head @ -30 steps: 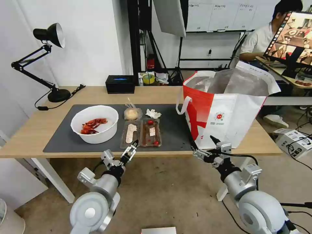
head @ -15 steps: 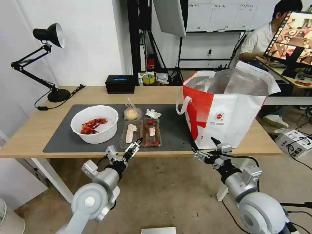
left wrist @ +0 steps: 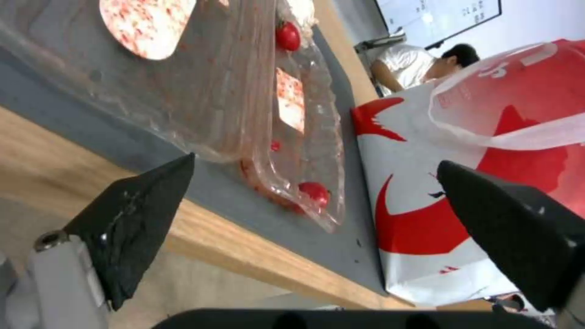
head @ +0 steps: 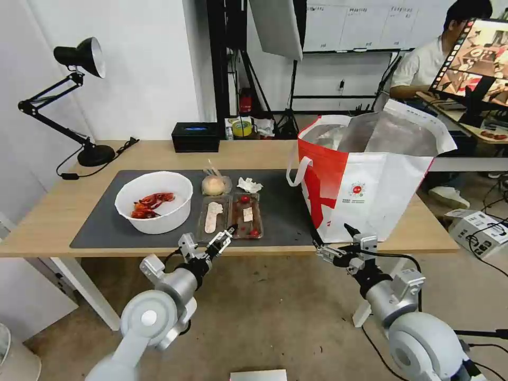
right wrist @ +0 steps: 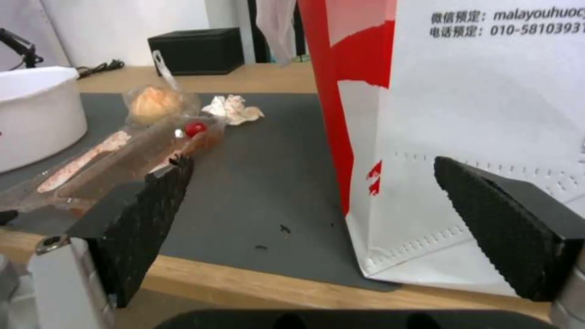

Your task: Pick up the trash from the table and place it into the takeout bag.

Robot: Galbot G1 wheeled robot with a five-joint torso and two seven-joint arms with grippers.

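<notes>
The table [head: 47, 217] carries a dark mat [head: 280, 211] with the trash on it. There is a white bowl [head: 153, 202] with red shells, a clear hinged tray [head: 230, 217], a bagged bun [head: 214, 185] and a crumpled tissue [head: 248, 184]. The red-and-white takeout bag [head: 365, 180] stands open at the mat's right end. My left gripper [head: 222, 239] hangs open at the table's front edge, just short of the tray [left wrist: 244, 91]. At the front edge below the bag's near corner [right wrist: 487, 114], my right gripper [head: 332, 239] is open and holds nothing.
A black desk lamp [head: 79, 106] stands at the back left and a black box [head: 196, 136] at the back middle. Bare mat [right wrist: 274, 173] lies between tray and bag. Cartons [head: 479, 230] sit on the floor to the right.
My left gripper has moved forward and to the right, closer to the tray's near edge. The right arm has barely shifted. The trash and the bag have not moved.
</notes>
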